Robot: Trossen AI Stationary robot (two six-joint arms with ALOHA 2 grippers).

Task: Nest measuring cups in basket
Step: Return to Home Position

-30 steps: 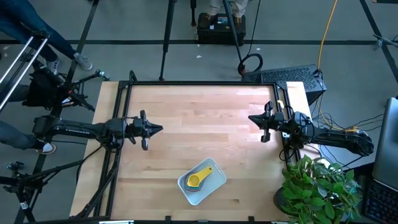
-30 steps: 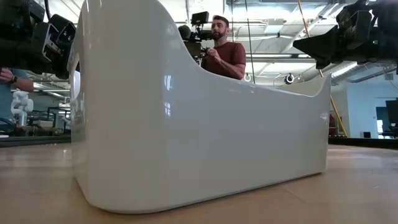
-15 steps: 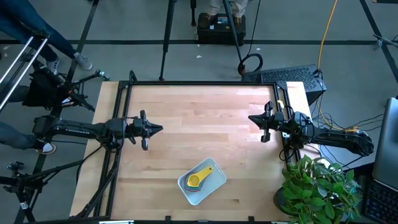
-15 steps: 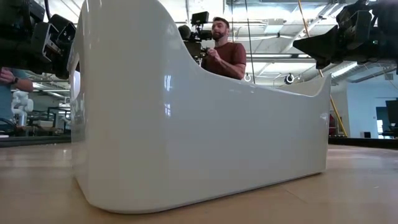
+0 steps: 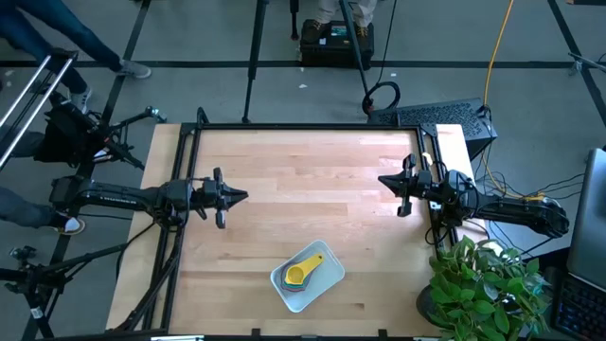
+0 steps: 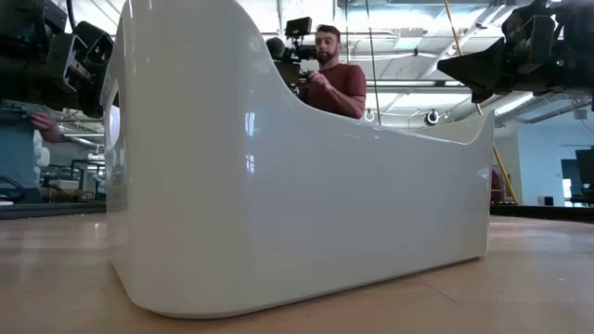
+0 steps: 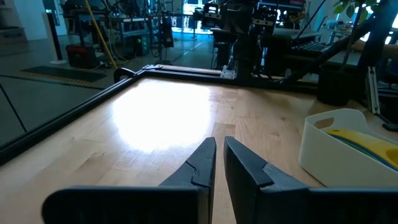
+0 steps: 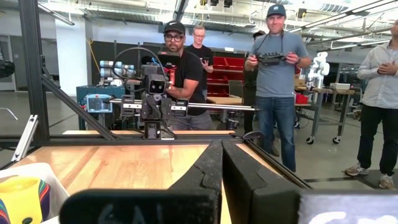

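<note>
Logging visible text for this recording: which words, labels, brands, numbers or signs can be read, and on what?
No text can be read.
left arm: pale marks along its link, too small to read.
basket and yellow measuring cup: no print shows.

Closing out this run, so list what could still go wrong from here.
The basket sits near the table's front edge; a knock might slide it off. The yellow cup tops the stack with its handle reaching toward the rim, so it may be perched, not seated. The left arm and right arm wait at the table's sides, jaws shut.
</note>
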